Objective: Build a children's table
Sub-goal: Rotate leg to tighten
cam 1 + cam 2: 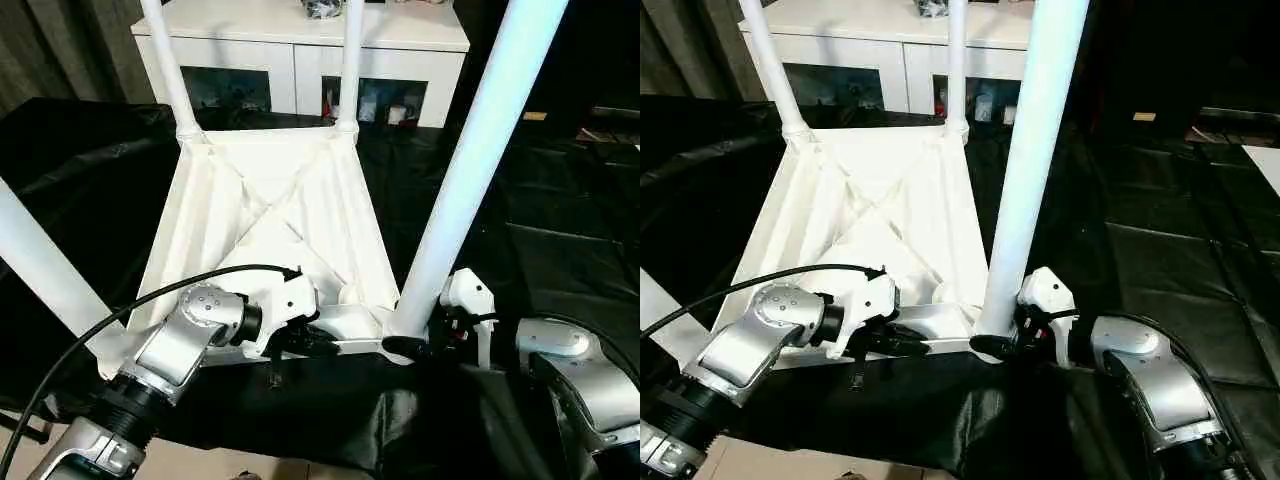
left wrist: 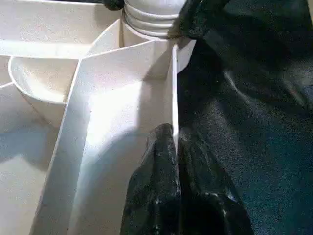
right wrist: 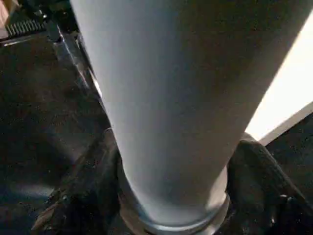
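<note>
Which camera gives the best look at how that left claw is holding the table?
The left wrist view: the left end effector is shut on the tabletop's thin edge wall, one finger either side. Both eye views show it from above at the near edge, its fingers half hidden under the wrist. The right wrist view looks at a leg instead.

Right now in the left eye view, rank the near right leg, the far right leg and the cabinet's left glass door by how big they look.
1. Near right leg, though closeness to the camera inflates it.
2. Far right leg.
3. Left glass door, similar in area to that leg; unsure.
</note>
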